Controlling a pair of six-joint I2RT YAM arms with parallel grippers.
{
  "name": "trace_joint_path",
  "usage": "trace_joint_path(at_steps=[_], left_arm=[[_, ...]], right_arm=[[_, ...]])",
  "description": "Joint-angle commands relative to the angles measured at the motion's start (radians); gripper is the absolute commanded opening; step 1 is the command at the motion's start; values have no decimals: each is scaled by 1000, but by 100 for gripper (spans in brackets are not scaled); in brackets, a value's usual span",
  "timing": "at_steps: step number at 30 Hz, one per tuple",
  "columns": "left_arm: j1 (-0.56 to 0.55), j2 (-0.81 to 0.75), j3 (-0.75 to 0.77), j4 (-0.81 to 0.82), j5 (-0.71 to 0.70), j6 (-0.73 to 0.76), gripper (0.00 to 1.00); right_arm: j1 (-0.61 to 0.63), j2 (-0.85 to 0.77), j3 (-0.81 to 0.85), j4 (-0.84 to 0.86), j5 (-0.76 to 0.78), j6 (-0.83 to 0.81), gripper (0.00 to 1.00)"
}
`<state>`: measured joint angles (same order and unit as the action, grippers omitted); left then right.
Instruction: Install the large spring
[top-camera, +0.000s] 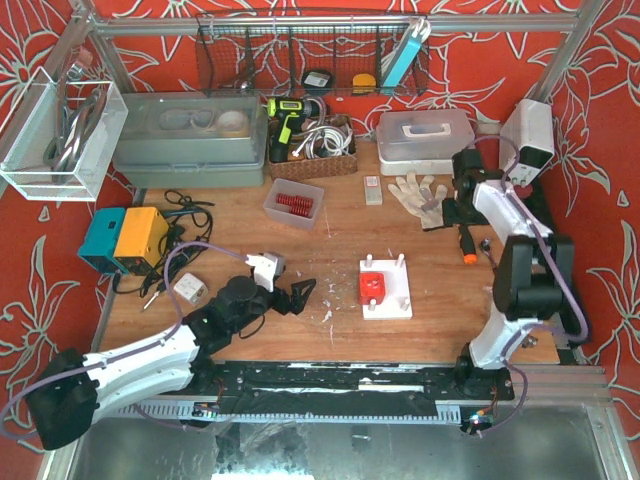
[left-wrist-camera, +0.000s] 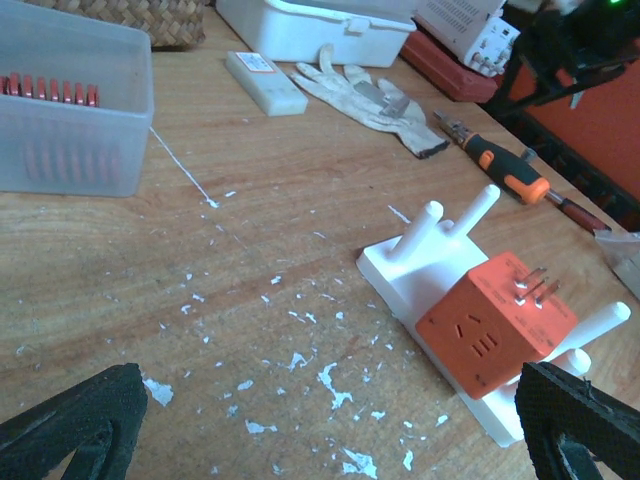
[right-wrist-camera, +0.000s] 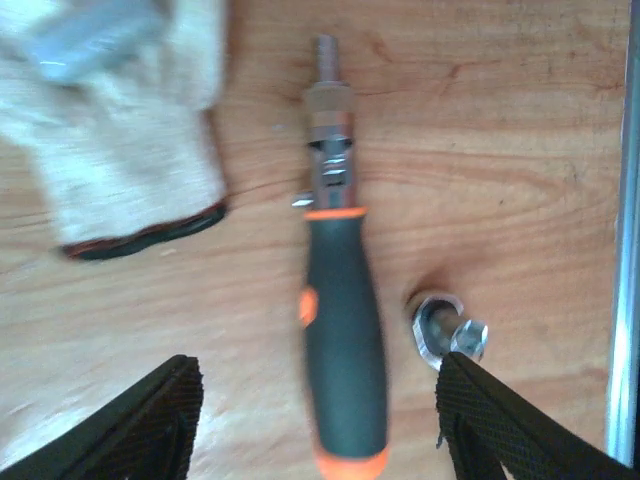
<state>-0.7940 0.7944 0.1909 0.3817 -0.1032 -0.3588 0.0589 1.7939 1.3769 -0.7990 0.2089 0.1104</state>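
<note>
Red springs (top-camera: 293, 205) lie in a clear bin (left-wrist-camera: 110, 150) at mid-table; I cannot tell the large spring among them. A white pegged fixture (top-camera: 386, 306) (left-wrist-camera: 400, 275) carries an orange cube (top-camera: 374, 286) (left-wrist-camera: 495, 325). My left gripper (top-camera: 305, 295) (left-wrist-camera: 330, 425) hovers low over the wood just left of the fixture, open and empty. At the right my right gripper (top-camera: 464, 215) (right-wrist-camera: 320, 410) stands open above a grey-and-orange screwdriver (right-wrist-camera: 345, 340) (top-camera: 467, 247). The screwdriver lies on the table between the fingers, with a gap on each side.
A white work glove (top-camera: 420, 195) (right-wrist-camera: 120, 150) lies beside the screwdriver. A metal nut (right-wrist-camera: 445, 335) sits by my right finger. A white lidded box (top-camera: 425, 135), a basket with a drill (top-camera: 305, 140), a grey tote (top-camera: 190, 140) and blue-yellow boxes (top-camera: 125, 238) ring the work area.
</note>
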Motion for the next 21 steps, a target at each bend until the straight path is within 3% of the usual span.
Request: trace_joint_path(at_steps=[1, 5, 8, 12, 16, 21], left_arm=[[-9, 29, 43, -14, -35, 16, 100], [-11, 63, 74, -65, -96, 14, 100], [-11, 64, 99, -125, -228, -4, 100], [-11, 31, 101, -168, -382, -15, 100], [-12, 4, 66, -145, -479, -34, 100], [-11, 11, 54, -114, -502, -33, 100]], right_arm=[[78, -183, -74, -6, -82, 76, 69], [186, -314, -119, -48, -131, 138, 76], [337, -427, -188, -31, -105, 166, 83], [450, -557, -293, 31, -180, 302, 95], [585, -623, -361, 63, -192, 405, 95], [748, -599, -388, 71, -100, 495, 96]])
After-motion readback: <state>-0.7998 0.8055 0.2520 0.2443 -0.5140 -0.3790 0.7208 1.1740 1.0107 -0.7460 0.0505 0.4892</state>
